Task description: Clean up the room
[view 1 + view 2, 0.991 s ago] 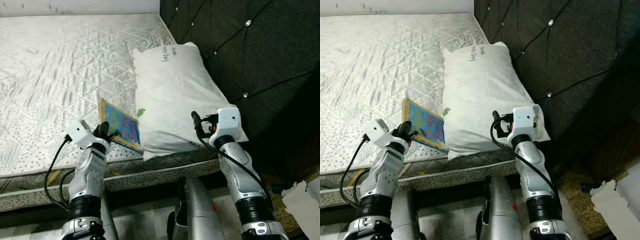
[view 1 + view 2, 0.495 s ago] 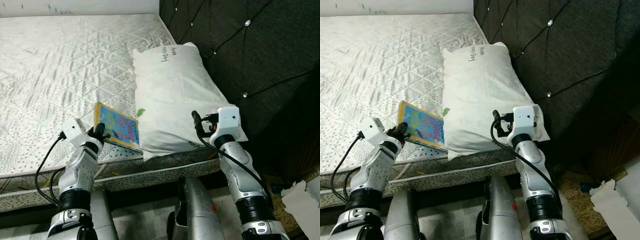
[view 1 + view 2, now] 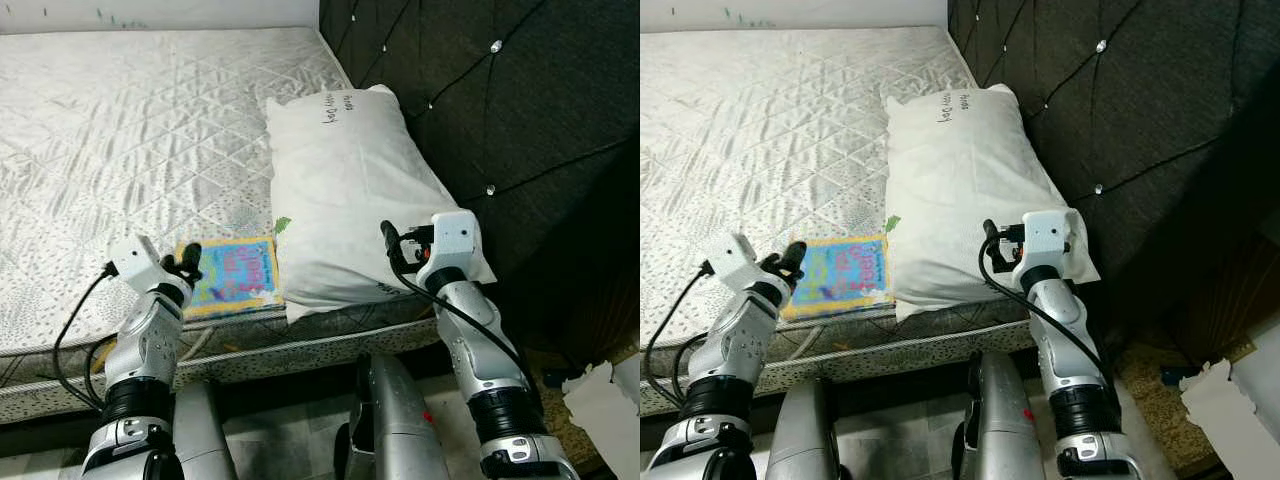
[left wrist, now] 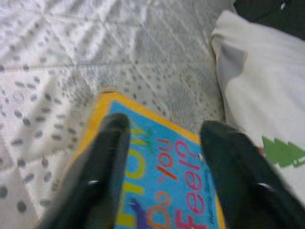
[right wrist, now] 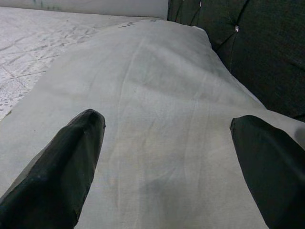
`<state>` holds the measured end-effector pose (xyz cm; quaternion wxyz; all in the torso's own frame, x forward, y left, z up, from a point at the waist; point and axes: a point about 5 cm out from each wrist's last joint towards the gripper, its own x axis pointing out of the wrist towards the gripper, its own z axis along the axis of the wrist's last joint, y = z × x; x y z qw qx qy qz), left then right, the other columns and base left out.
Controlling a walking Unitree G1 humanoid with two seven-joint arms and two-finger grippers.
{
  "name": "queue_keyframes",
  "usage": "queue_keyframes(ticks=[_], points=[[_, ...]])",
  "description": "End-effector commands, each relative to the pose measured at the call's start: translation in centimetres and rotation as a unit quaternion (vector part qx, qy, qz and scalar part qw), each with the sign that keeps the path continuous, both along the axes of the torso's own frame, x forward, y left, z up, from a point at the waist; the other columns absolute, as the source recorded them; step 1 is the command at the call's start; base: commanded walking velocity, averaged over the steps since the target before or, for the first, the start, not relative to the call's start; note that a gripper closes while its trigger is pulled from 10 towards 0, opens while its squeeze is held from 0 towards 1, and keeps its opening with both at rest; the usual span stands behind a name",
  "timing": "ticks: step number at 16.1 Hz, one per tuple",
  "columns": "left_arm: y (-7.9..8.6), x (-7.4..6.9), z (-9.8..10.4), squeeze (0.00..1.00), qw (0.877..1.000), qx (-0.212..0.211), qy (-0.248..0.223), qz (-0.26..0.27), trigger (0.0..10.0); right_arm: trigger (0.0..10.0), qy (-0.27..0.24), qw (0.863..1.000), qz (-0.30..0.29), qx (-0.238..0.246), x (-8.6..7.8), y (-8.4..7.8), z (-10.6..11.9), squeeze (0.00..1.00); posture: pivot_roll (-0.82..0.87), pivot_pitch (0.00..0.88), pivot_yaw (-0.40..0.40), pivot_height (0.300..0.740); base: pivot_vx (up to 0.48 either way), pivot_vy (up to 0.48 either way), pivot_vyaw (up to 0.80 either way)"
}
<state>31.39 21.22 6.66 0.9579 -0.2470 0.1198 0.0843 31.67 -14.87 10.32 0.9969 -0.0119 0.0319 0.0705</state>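
A colourful book [image 3: 232, 275] with a yellow border lies flat on the bare quilted mattress [image 3: 130, 130], near its front edge and just beside a white pillow [image 3: 345, 190] that rests against the dark tufted headboard [image 3: 500, 120]. The left gripper [image 4: 164, 181] hovers over the book's near end, its two black fingers [image 4: 102, 162] spread apart with the blue cover and the words "Do You Feel?" visible between them; whether the fingertips touch the cover cannot be told. The right gripper [image 5: 171, 167] sits low over the front end of the pillow, its fingers [image 5: 62, 162] wide apart and holding nothing, white fabric stretching between them. A small green tree print [image 4: 283, 152] marks the pillow's edge next to the book. Crumpled white paper [image 3: 610, 405] lies on the floor at the far right, beside the bed.
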Motion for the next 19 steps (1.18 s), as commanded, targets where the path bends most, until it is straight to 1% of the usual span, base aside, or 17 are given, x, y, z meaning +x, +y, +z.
queue_keyframes(ticks=[1,5,7,10,12,13,14,15,16,17,18,19], points=[[0.4,0.2,0.3,1.0,1.0,0.007,-0.005,0.005,10.0,10.0,-0.008,1.0,-0.002,0.003,0.3,0.0,0.4,0.0,-0.12,0.0,-0.061,0.55,0.0,0.0,0.0],[0.9,0.2,0.5,1.0,1.0,0.018,-0.009,0.013,10.0,10.0,-0.008,1.0,-0.001,0.004,0.5,0.1,0.4,0.0,-0.12,0.0,-0.056,0.55,0.0,0.0,0.0],[0.6,0.3,0.9,1.0,0.999,0.011,-0.027,0.015,10.0,10.0,-0.008,1.0,-0.001,0.005,0.6,0.2,0.3,0.0,-0.11,0.0,-0.055,0.55,0.0,0.0,0.0],[0.8,-0.2,1.5,1.0,0.997,0.055,-0.043,0.037,10.0,10.0,-0.009,1.0,0.003,0.007,0.8,0.5,0.3,0.0,-0.1,0.0,-0.048,0.55,0.0,0.0,0.0],[0.9,-0.8,1.8,1.0,0.996,0.054,-0.054,0.055,10.0,10.0,-0.01,1.0,0.006,0.011,1.0,0.8,0.3,0.0,-0.09,0.0,-0.036,0.55,0.0,0.0,0.0],[1.1,-1.5,2.0,1.0,0.993,0.078,-0.053,0.065,10.0,10.0,-0.007,1.0,0.01,0.02,1.3,1.1,0.1,0.0,-0.08,0.0,-0.024,0.55,0.0,0.0,0.0],[1.0,-1.9,2.1,1.0,0.992,0.101,-0.053,0.063,10.0,10.0,-0.001,1.0,0.017,0.025,1.4,1.2,0.0,0.0,-0.08,0.0,-0.024,0.55,0.0,0.0,0.0],[0.9,-2.2,2.5,1.0,0.985,0.154,-0.055,0.061,10.0,10.0,0.007,0.999,0.022,0.03,1.8,1.6,-0.1,0.0,-0.07,0.0,-0.02,0.55,0.0,0.0,0.0],[0.7,-2.2,2.8,1.0,0.981,0.179,-0.059,0.054,10.0,10.0,0.004,0.999,0.025,0.037,2.0,1.8,0.0,0.0,-0.06,0.0,-0.021,0.55,0.0,0.0,0.0],[0.4,-2.3,3.2,0.0,0.977,0.197,-0.064,0.051,10.0,10.0,-0.002,0.999,0.025,0.047,2.2,2.0,0.3,0.0,-0.05,0.0,-0.021,0.55,0.0,0.0,0.0],[0.2,-2.3,3.5,0.0,0.972,0.221,-0.063,0.051,10.0,10.0,-0.008,0.998,0.026,0.058,2.6,2.3,0.6,0.0,-0.04,0.0,-0.023,0.55,0.0,0.0,0.0],[-0.1,-2.3,4.0,0.0,0.967,0.239,-0.077,0.041,10.0,10.0,-0.021,0.997,0.029,0.067,2.9,2.7,1.1,0.0,-0.03,0.0,-0.024,0.55,0.0,0.0,0.0]])
